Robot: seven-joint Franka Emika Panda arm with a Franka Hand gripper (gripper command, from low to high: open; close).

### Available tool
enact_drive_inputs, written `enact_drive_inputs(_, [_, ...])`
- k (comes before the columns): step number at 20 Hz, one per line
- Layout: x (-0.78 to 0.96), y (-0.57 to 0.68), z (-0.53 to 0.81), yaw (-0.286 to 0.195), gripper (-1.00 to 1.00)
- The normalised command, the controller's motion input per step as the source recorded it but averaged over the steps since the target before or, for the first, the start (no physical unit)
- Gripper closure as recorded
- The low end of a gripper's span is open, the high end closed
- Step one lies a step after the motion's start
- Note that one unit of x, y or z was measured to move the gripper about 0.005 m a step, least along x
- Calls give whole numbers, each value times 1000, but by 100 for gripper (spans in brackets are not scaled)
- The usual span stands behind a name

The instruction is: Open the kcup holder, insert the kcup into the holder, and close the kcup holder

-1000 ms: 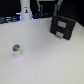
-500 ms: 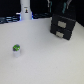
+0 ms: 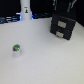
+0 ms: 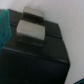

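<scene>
The kcup [image 3: 16,49], a small pale pod with a green top, stands alone on the white table toward the exterior view's left. At the back right is the kcup holder [image 3: 63,26], a black box with two stacked drawer fronts, both shut. The pale arm hangs just above and behind it, and my gripper [image 3: 63,10] shows against the dark background. The wrist view is filled by the kcup holder [image 4: 35,57] from very close, with two pale handles somewhat blurred in view. A teal fingertip shows there.
A tall white bottle-shaped object [image 3: 25,10] stands at the back left by a dark strip. A teal fingertip [image 4: 5,25] sits at the edge of the wrist view. The white table [image 3: 45,60] stretches between the kcup and the holder.
</scene>
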Motion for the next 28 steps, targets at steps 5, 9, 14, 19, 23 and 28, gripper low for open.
enact_drive_inputs(5, [-195, 490, -366, -168, -100])
enact_drive_inputs(9, [-200, 312, -417, -132, -100])
enact_drive_inputs(14, [-196, 234, -465, -71, -100])
enact_drive_inputs(19, [-264, 59, -493, -17, -100])
enact_drive_inputs(23, [-349, 25, -446, 6, -100])
enact_drive_inputs(28, [-348, 2, -367, 2, -100])
